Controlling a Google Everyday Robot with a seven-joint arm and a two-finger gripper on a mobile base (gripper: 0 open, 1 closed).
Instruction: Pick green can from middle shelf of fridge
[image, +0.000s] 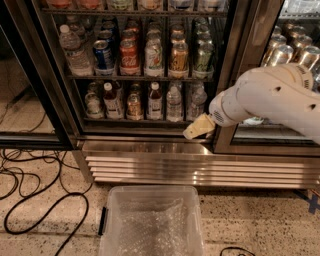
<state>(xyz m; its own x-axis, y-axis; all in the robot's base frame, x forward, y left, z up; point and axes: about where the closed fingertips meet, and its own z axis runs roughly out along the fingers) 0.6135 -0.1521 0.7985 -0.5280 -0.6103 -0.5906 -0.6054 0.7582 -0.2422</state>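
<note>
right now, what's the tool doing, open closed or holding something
The tool: cannot tell if open or closed; no can seen in it. It is low in front of the fridge, near the door frame.

I am viewing the gripper (197, 128) hanging before the fridge (150, 148), below the right end of the middle shelf (145, 77) and beside the bottles (174, 102), while a bin (150, 190) is sitting on the floor (255, 220) in front.

My arm (272, 97) is a thick, rounded off-white shell dotted with small dark holes; its narrow end carries my cream-tan gripper (197, 127), low against the fridge (150, 148) front
</note>
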